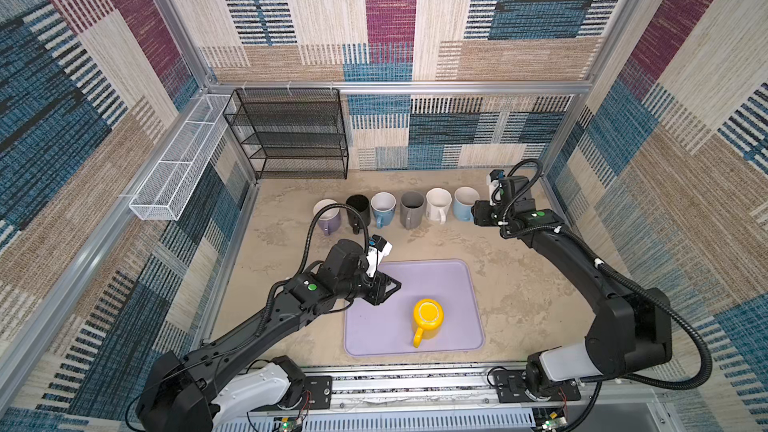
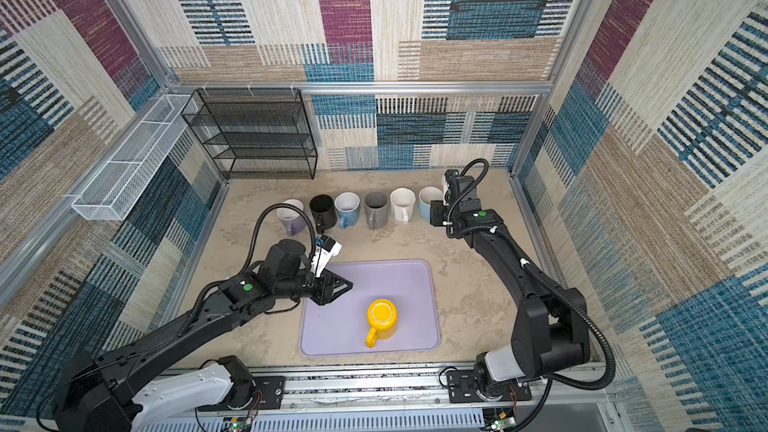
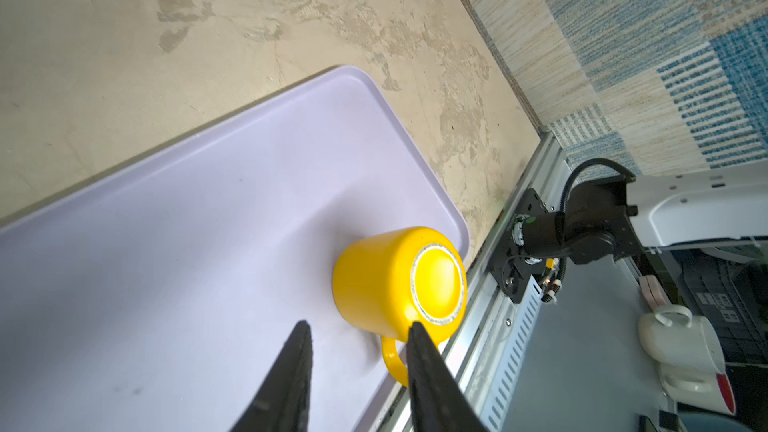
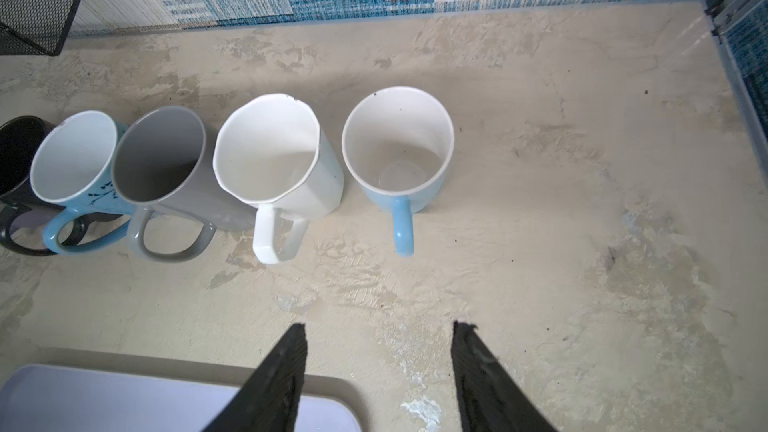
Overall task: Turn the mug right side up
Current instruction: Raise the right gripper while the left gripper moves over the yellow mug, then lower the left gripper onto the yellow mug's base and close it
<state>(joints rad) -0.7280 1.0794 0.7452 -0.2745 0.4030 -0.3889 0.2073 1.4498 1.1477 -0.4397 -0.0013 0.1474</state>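
Beige tbl (image 1: 519, 292), lilac tray (image 1: 432, 284), mug row (image 1: 411, 209), blk rack (image 1: 291, 135)

The yellow mug (image 1: 428, 317) is a plain, glossy cup standing upside down: its mouth is down on the lavender tray (image 1: 374, 338) and its flat base faces up, edged by a pale unglazed ring. In both top views it sits a little toward 5 o'clock from the tray's middle, near the front rim. Its handle (image 1: 418, 338) points to 7 o'clock and stays within the tray.
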